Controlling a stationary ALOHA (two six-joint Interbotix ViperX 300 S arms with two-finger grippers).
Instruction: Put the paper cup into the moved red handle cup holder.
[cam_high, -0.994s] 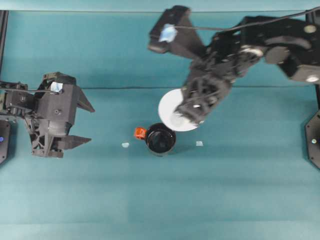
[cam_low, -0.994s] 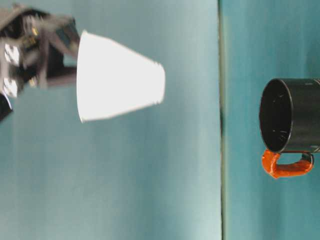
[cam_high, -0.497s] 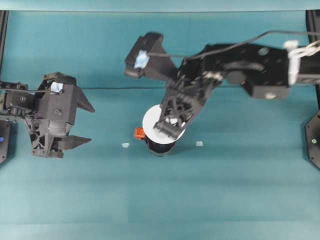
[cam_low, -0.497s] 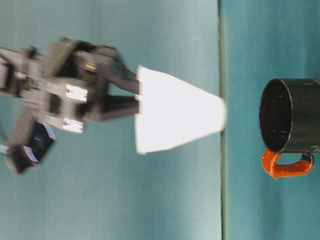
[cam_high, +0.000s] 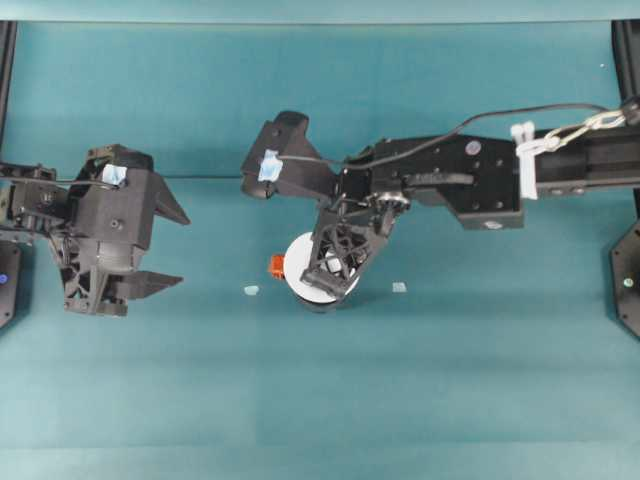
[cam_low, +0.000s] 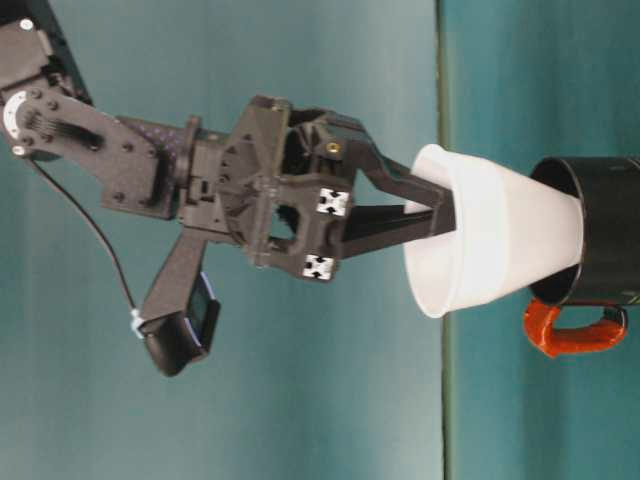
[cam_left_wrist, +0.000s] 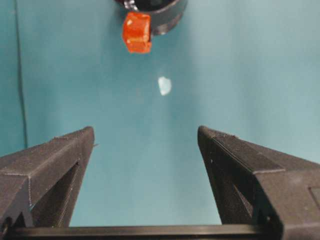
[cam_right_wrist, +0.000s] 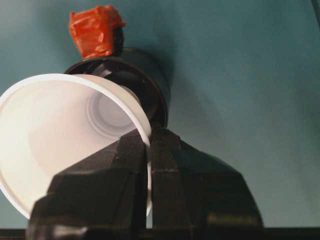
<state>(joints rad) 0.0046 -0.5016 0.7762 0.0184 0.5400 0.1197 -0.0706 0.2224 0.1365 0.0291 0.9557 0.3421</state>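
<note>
Insertion step in hand. Right tool (cam_right_wrist: 149, 150) pinches the paper cup (cam_low: 495, 240) by its rim wall, one finger inside and one outside, jaws nearly closed on the thin wall. Cup is tilted, base just at or barely inside the mouth of the red handle cup holder (cam_low: 605, 235), not seated; rim is well above the holder's mouth. In the overhead view the cup (cam_high: 300, 262) sits almost straight over the holder (cam_high: 318, 300), red handle (cam_high: 278, 265) poking out the side toward the left tool. Holder stands upright on the worktop (cam_high: 450, 380).

Next move, as I judge it: straighten the cup, lower until it seats in the holder, then spread the jaws and lift clear. Risk: tilted base catches the holder's rim and tips it.

Left tool (cam_left_wrist: 145, 145) is wide open, holding nothing, well away from the holder.

Count: one paper cup, one holder, two tools, two small pale scraps (cam_high: 250, 290) on the worktop either side of the holder.
</note>
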